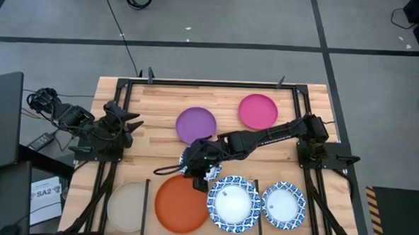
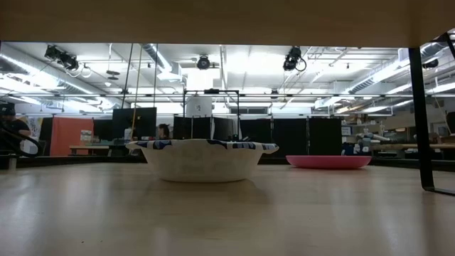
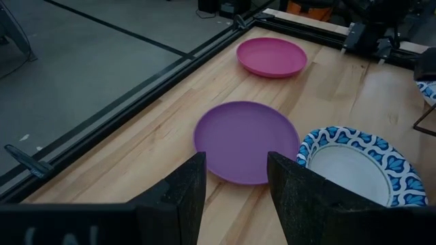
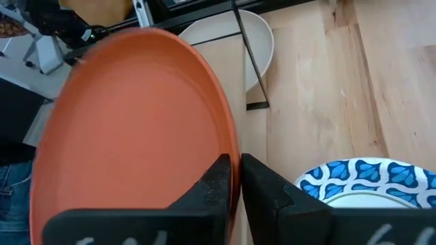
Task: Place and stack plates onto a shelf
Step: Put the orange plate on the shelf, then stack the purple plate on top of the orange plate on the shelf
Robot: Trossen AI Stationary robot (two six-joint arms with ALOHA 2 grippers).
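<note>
The left arm waits at the table's (image 1: 161, 94) left edge, well back from the shelf (image 1: 139, 178); the left gripper (image 3: 235, 170) has its fingers spread with nothing between them, and it looks out across the purple plate (image 3: 245, 139); at the near left, the beige plate (image 1: 129, 206) lies flat in the shelf's leftmost bay, with a thin black bar (image 1: 146, 196) on its right; just right of that bar the orange plate (image 1: 183, 203) sits in the next bay; the right gripper (image 1: 201, 172) is at this plate's far right rim, the arm reaching in from the right side of the table; in the right wrist view the two fingers (image 4: 216, 178) stand close together on either side of the orange rim, closed on it; the purple plate lies on the open wood farther back, near the middle of the table; a blue-rimmed plate (image 3: 354, 163) rests just beside it on the near side, mostly under the right arm from above; right of the orange plate, two more blue-rimmed plates lie flat in neighbouring bays, one (image 1: 233, 202) just beside the orange, the other (image 1: 283, 204) past another bar; the magenta plate (image 1: 258, 110) lies at the back just right of the middle on the open wood, apart from the purple one.
</note>
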